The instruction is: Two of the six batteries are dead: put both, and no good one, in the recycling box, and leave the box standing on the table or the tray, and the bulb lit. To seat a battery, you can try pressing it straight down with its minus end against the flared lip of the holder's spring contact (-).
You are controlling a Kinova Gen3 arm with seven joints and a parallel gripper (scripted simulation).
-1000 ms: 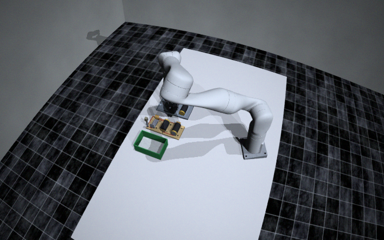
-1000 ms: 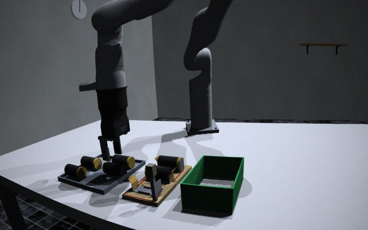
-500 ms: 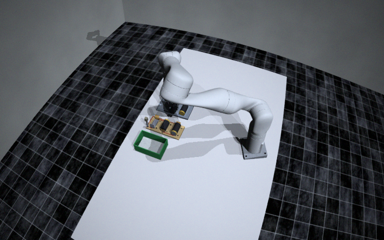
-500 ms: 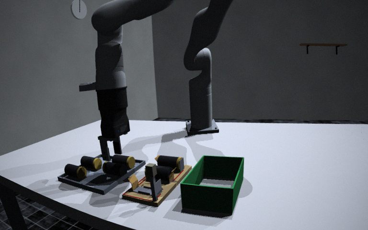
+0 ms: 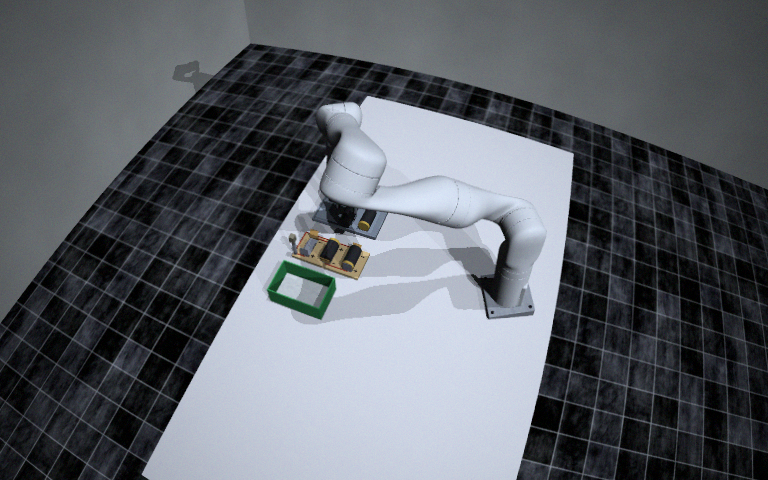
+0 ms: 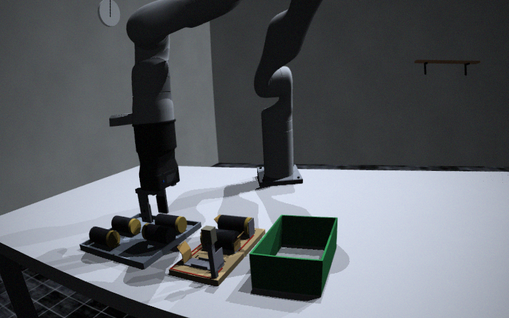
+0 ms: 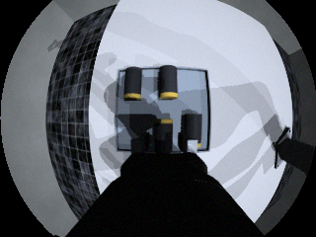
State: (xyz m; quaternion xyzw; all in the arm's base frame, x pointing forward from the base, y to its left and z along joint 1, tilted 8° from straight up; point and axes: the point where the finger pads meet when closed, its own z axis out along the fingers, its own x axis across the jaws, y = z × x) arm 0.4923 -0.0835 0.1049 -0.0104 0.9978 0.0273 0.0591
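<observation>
While the white jointed arm reaches across the white table, its black two-finger gripper [image 6: 153, 216] points straight down with fingers apart and nothing between them, above a shallow grey rectangular tray [image 5: 370, 233] [image 6: 112, 256] [image 7: 207, 106] where four black cylindrical batteries with gold ends lie on their sides. Beside the tray, a tan wooden holder board [image 5: 362, 267] [image 6: 242, 253] carries two more such batteries, and just past it stands an open green rectangular box [image 5: 294, 306] [image 6: 287, 275] with no battery inside.

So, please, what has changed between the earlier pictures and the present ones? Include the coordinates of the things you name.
Nothing visibly changed. The open gripper [image 6: 156, 217] is above the tray [image 6: 140, 263] [image 7: 207, 106], as before; the batteries in view, the holder board [image 5: 360, 270] [image 6: 193, 279] and the green box [image 5: 300, 308] [image 6: 287, 275] stayed put.
</observation>
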